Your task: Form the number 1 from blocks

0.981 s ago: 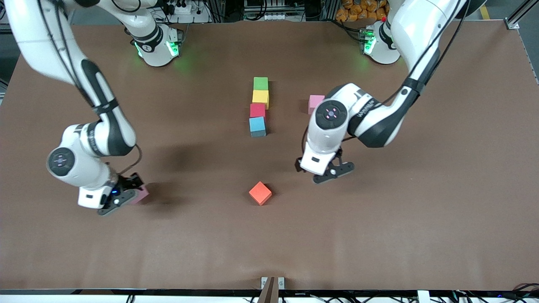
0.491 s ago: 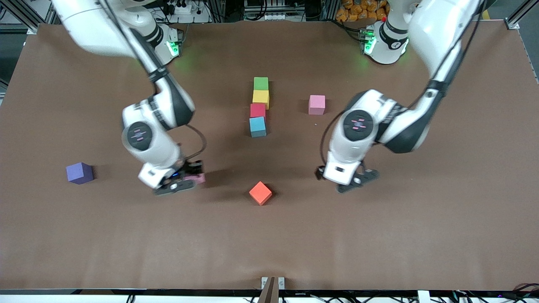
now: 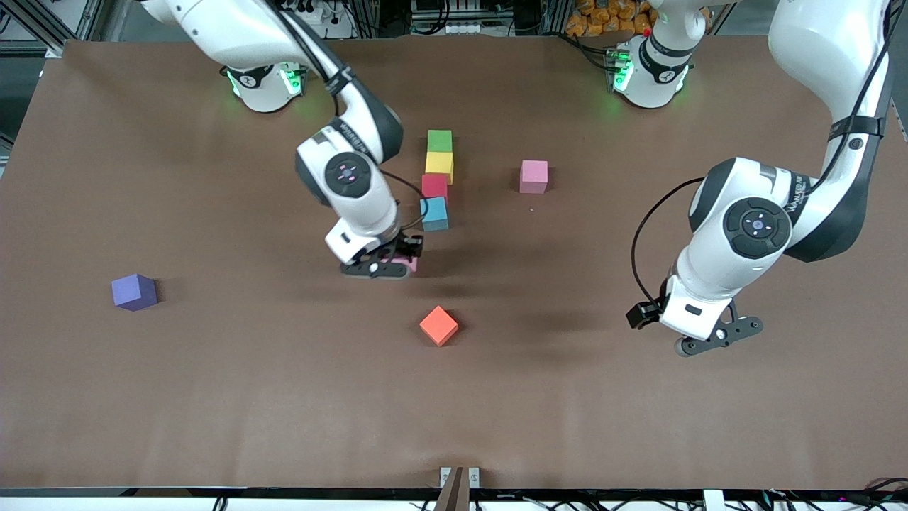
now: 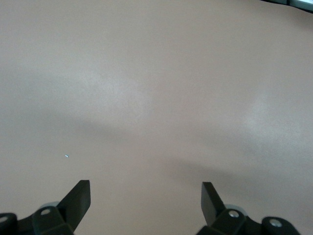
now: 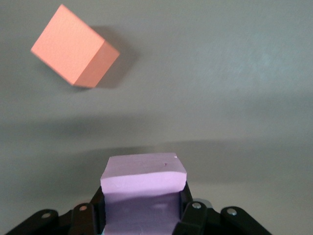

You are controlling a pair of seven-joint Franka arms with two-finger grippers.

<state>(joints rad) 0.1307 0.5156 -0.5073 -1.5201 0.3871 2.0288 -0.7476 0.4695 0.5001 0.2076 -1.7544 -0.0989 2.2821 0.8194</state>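
Four blocks (image 3: 437, 180) stood in a column mid-bench. Right tool (image 3: 389, 265) clamped a pink block (image 5: 143, 177) over bare bench just short of the light blue block (image 3: 433, 213). Left tool (image 4: 145, 192), spread wide and empty, waited. Risk: descending off-line would nudge the column.

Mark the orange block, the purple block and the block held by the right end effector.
orange block (image 3: 438, 325): front view, top face.
purple block (image 3: 133, 291): front view, top face.
held pink block (image 5: 144, 171): right wrist view, upper face, above the end effector's fingers.
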